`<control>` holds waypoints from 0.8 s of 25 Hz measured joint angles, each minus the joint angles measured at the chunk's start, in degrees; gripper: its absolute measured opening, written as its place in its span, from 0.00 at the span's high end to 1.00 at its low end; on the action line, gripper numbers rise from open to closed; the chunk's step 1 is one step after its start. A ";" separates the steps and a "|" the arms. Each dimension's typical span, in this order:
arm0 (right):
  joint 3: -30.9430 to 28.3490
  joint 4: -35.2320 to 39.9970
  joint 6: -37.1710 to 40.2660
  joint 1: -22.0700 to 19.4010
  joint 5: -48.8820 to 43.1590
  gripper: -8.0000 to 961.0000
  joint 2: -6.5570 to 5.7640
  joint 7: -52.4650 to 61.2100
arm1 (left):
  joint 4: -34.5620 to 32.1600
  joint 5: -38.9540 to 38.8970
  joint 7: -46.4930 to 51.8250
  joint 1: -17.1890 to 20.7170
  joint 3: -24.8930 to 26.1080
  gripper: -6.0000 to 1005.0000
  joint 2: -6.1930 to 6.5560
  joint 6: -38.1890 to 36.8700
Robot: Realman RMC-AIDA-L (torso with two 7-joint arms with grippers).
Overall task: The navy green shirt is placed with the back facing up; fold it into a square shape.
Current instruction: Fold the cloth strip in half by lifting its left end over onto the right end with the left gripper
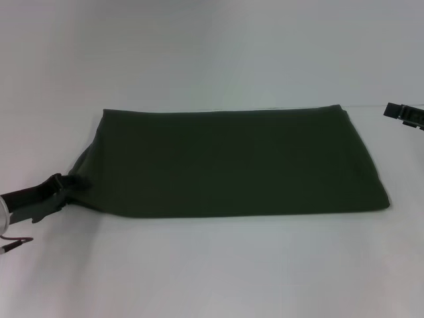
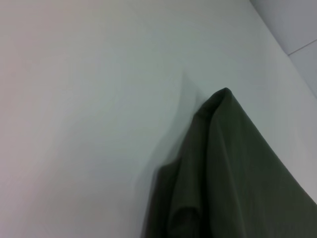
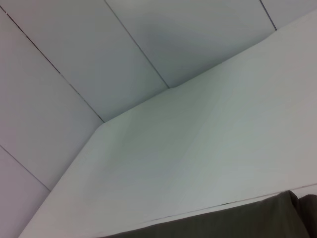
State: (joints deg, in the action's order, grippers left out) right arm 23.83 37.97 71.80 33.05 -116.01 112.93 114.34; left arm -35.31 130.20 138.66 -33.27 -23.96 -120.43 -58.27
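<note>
Olive shirt (image 1: 232, 162) already folded into wide band; left gripper (image 1: 66, 185) closing on its end, crosswise fold left; right gripper (image 1: 405, 114) parked, fingers unclear.

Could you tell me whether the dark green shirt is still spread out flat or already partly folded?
Partly folded: the plain dark olive-green fabric shirt lies as a wide band with no sleeves showing, not yet square. The left hand is at its left end.

the navy green shirt (image 1: 232, 162) lies folded flat; the left gripper (image 1: 66, 184) closes on its left corner, the right gripper (image 1: 405, 114) hangs just beyond its right edge.
</note>
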 joint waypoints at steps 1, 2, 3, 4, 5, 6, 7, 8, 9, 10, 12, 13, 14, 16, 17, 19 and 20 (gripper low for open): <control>0.00 0.00 0.00 0.00 0.00 0.19 0.00 0.00 | 0.00 -0.07 -0.21 0.03 -0.05 0.45 -0.02 0.05; 0.01 0.00 0.00 0.00 0.00 0.19 0.00 0.00 | 0.01 -0.14 -0.44 0.03 -0.10 0.49 -0.03 0.04; 0.02 0.00 0.00 0.00 0.00 0.19 0.00 0.00 | 0.02 -0.14 -0.51 0.03 -0.11 0.52 -0.04 0.04; 0.05 0.00 0.02 0.00 0.00 0.19 0.00 0.00 | 0.02 -0.14 -0.58 0.01 -0.13 0.55 -0.04 0.03; 0.05 0.00 0.02 0.00 0.00 0.19 0.01 0.00 | 0.03 -0.14 -0.61 -0.01 -0.16 0.57 -0.04 -0.03; 0.03 0.00 0.02 0.00 0.00 0.19 0.04 0.00 | 0.03 -0.14 -0.63 -0.02 -0.18 0.60 -0.05 -0.11; 0.02 0.00 0.01 0.00 0.00 0.19 0.06 0.00 | 0.04 -0.14 -0.66 -0.02 -0.19 0.62 -0.06 -0.24; 0.01 0.00 0.01 0.00 0.00 0.19 0.07 0.00 | 0.05 -0.14 -0.71 0.00 -0.20 0.65 -0.06 -0.36; 0.00 0.00 -0.01 0.00 0.00 0.19 0.08 0.00 | 0.06 -0.14 -0.85 0.06 -0.15 0.67 -0.07 -0.45; 0.00 0.00 0.00 0.00 0.00 0.19 0.10 0.00 | 0.06 -0.14 -1.01 0.14 -0.05 0.70 -0.06 -0.55; -0.04 0.00 0.00 -0.02 -0.01 0.19 0.19 0.00 | 0.04 -0.14 -1.24 0.43 0.13 0.75 -0.07 -0.71; -0.06 0.00 -0.01 -0.05 0.00 0.19 0.26 -0.01 | -0.09 -0.14 -1.30 0.69 0.20 0.77 -0.06 -0.76; -0.09 0.00 -0.01 -0.07 0.00 0.19 0.35 -0.05 | -0.27 -0.14 -1.32 0.88 0.20 0.80 -0.07 -0.85; -0.11 -0.02 -0.04 -0.07 0.00 0.19 0.49 -0.09 | -0.92 -0.14 -1.66 1.61 0.40 0.85 -0.15 -1.37; -0.11 -0.04 -0.06 -0.08 0.00 0.19 0.55 -0.09 | -1.22 -0.16 -1.91 1.90 0.63 0.88 -0.20 -1.71; -0.11 -0.27 -0.14 -0.07 0.04 0.19 0.64 -0.08 | -1.73 -0.23 -2.79 2.50 1.54 0.93 -0.23 -2.36; -0.07 -0.53 -0.16 -0.04 0.29 0.19 0.73 -0.09 | -1.93 -0.27 -3.19 2.76 2.08 0.95 -0.22 -2.64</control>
State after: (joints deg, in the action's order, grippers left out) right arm 23.76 37.43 71.65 33.01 -115.72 113.66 114.25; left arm -37.24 129.93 135.46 -30.51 -21.88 -120.65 -60.91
